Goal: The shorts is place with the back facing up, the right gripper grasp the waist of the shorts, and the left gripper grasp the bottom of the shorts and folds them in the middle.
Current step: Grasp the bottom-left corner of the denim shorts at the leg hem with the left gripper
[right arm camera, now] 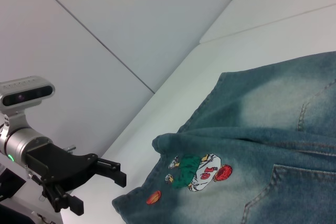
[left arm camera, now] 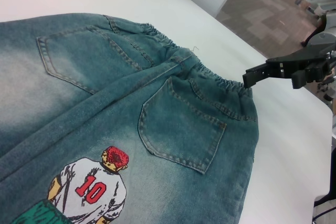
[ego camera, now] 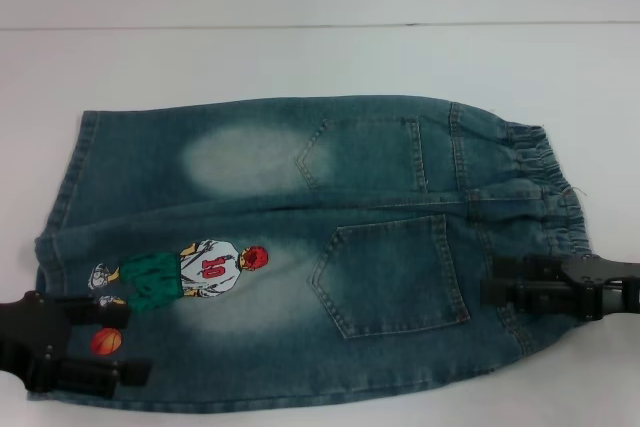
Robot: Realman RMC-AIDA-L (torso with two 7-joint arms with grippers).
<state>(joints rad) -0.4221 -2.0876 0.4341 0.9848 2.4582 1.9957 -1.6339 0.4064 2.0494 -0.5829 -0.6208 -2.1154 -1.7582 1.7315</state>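
The shorts point(ego camera: 300, 237) lie flat, back up, on the white table point(ego camera: 300, 57). The gathered waist point(ego camera: 545, 182) is at the right and the leg hems point(ego camera: 62, 197) at the left. The basketball player print point(ego camera: 200, 272) and the orange ball point(ego camera: 106, 341) are on the near leg. My left gripper point(ego camera: 118, 343) is open over the near hem corner, one finger on each side of the ball; it also shows in the right wrist view point(right arm camera: 100, 195). My right gripper point(ego camera: 492, 287) is open at the near end of the waist, beside the band in the left wrist view point(left arm camera: 272, 76).
Two back pockets point(ego camera: 395, 272) point(ego camera: 365, 152) face up. The table's far edge point(ego camera: 320, 26) meets a pale wall. In the left wrist view the table ends beyond the waist, with grey floor point(left arm camera: 262, 14) past it.
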